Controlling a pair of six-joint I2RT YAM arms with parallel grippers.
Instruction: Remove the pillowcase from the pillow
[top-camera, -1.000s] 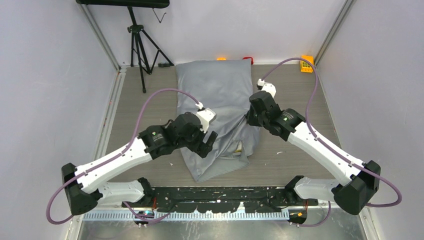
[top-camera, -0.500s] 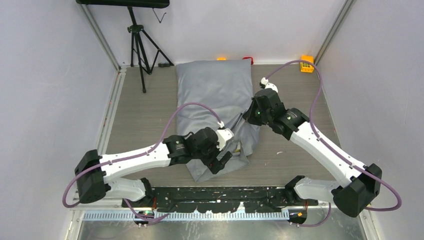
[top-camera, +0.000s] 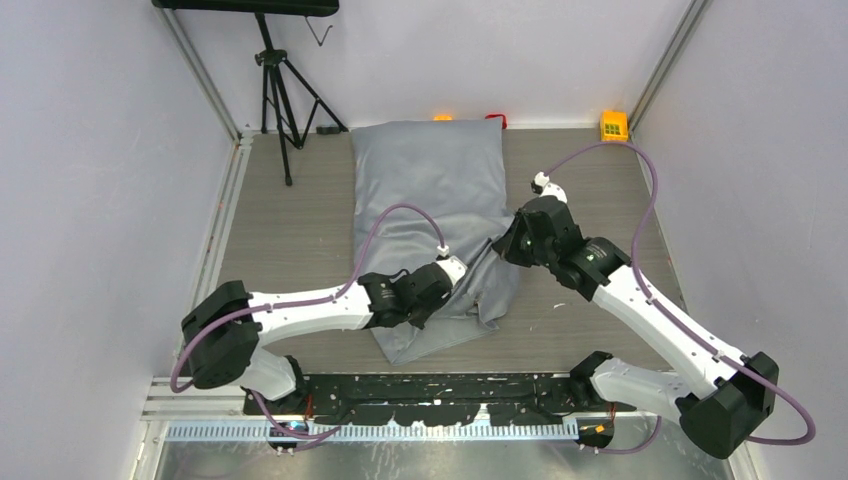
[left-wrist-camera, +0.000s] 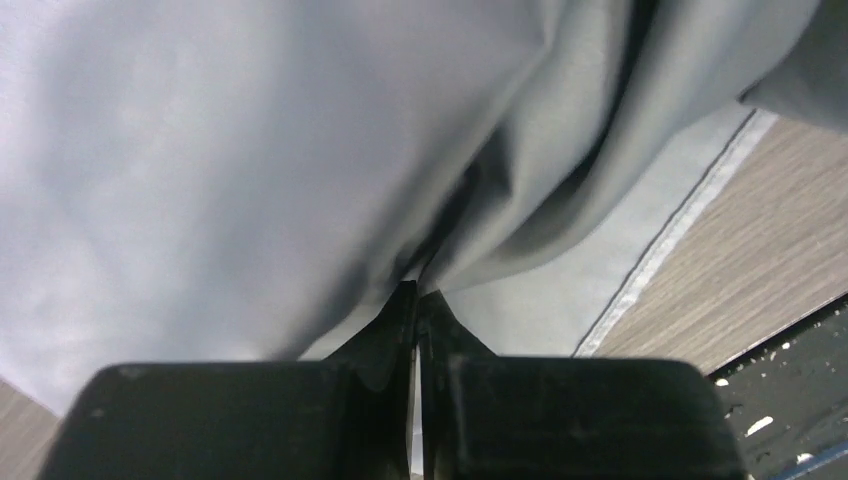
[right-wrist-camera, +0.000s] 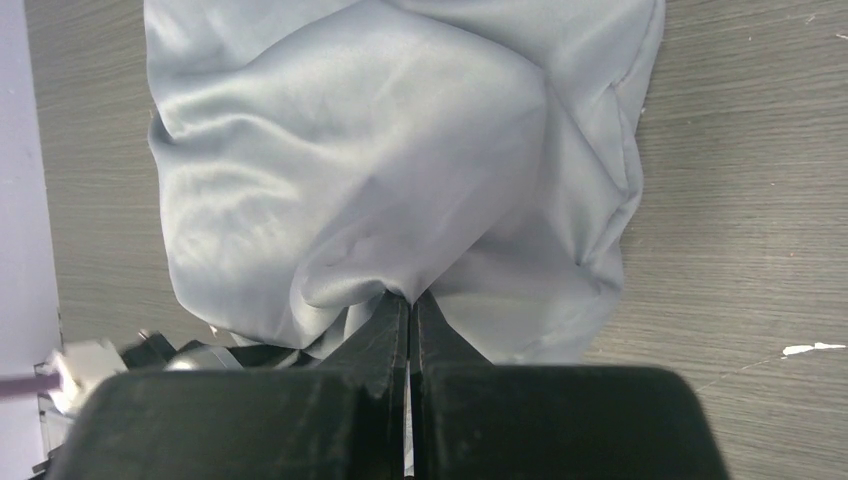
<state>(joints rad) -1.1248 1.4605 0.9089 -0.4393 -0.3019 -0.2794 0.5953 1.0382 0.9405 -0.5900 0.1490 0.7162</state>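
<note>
Top external is showing the pillowcase (top-camera: 430, 180) stretching from the table's (top-camera: 290, 230) far edge toward its near edge, pillow hidden inside. Left gripper (left-wrist-camera: 417, 295) and right gripper (right-wrist-camera: 408, 298) are each pinching its folds tightly; I judge the thin cloth is risking slipping free, or the pillow dragging along.

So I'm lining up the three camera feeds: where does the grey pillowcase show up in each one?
Top view: the pillowcase runs down the middle of the table.
Left wrist: the pillowcase fills most of the picture, bunched at the left gripper.
Right wrist: the pillowcase takes the upper middle, pinched by the right gripper.
Shared landmark: the wood-grain table, on the right in both wrist views.
</note>
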